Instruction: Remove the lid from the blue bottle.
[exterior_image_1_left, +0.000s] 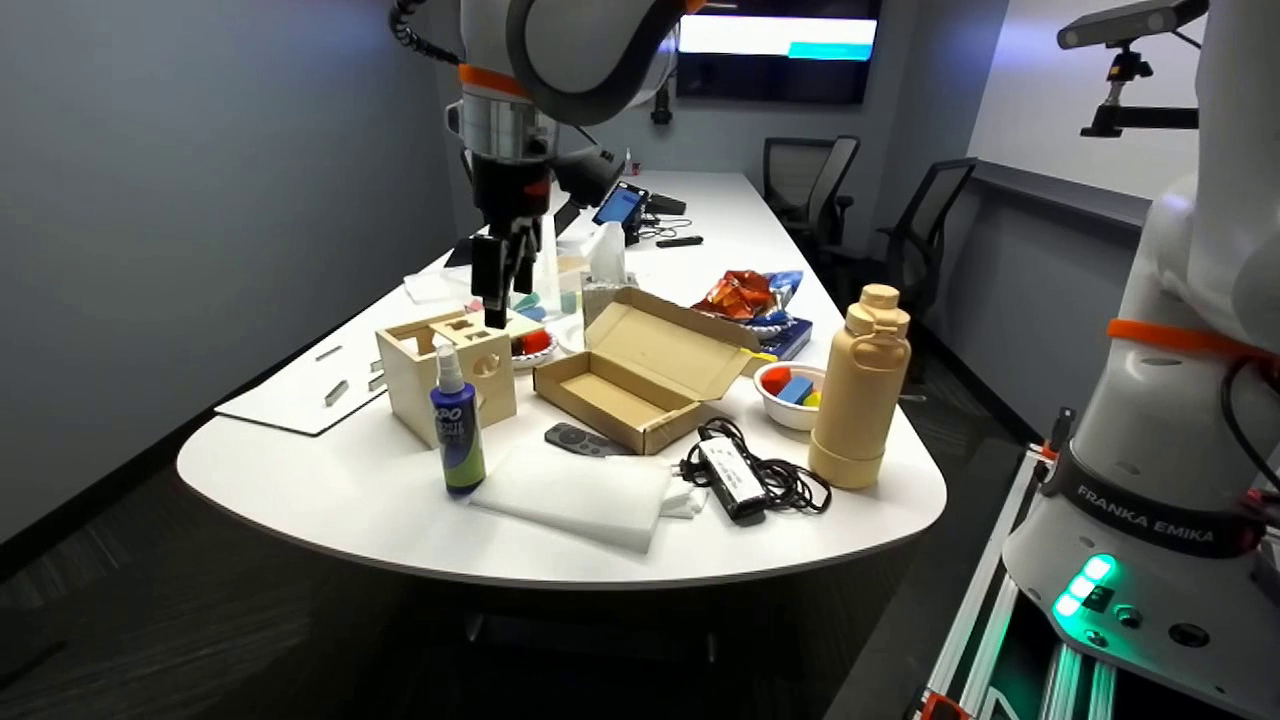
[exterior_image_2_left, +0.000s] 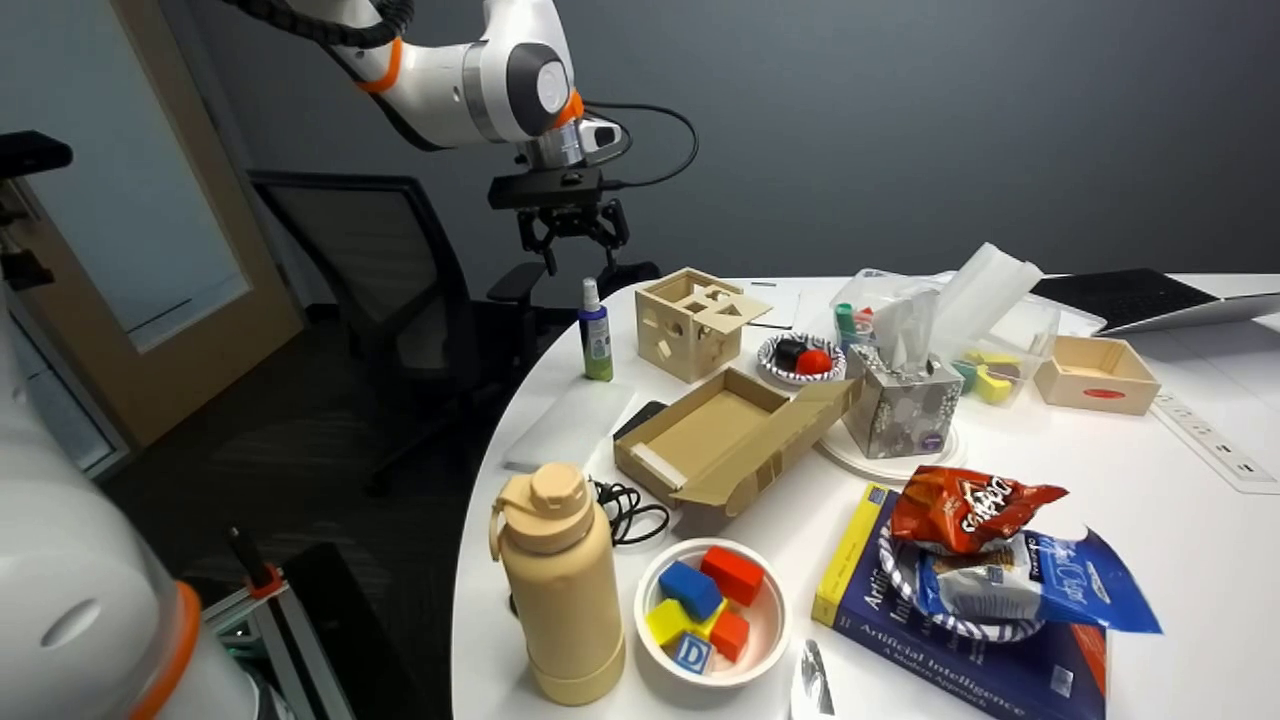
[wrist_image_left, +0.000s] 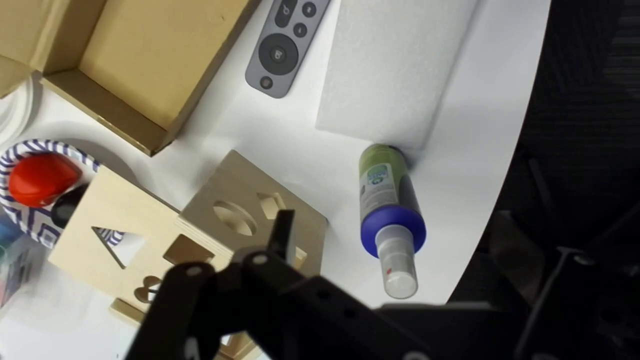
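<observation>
The blue bottle (exterior_image_1_left: 458, 432) stands upright near the table's rounded edge. It has a dark-blue shoulder and a green lower part, and shows too in an exterior view (exterior_image_2_left: 597, 345) and in the wrist view (wrist_image_left: 382, 182). Its lid (wrist_image_left: 397, 265) is a tall, clear cap on the white neck. The lid sits on the bottle in both exterior views (exterior_image_1_left: 449, 368) (exterior_image_2_left: 591, 294). My gripper (exterior_image_2_left: 580, 262) is open and empty above the bottle, apart from the lid. It also shows in an exterior view (exterior_image_1_left: 506, 275). In the wrist view the bottle appears between the spread fingers.
A wooden shape-sorter box (exterior_image_2_left: 665, 340) stands close beside the bottle. A white folded sheet (exterior_image_1_left: 580, 495), a grey remote (wrist_image_left: 278, 52) and an open cardboard box (exterior_image_1_left: 610, 390) lie nearby. A tall tan bottle (exterior_image_1_left: 862, 400) and a bowl of blocks (exterior_image_2_left: 712, 672) stand farther off.
</observation>
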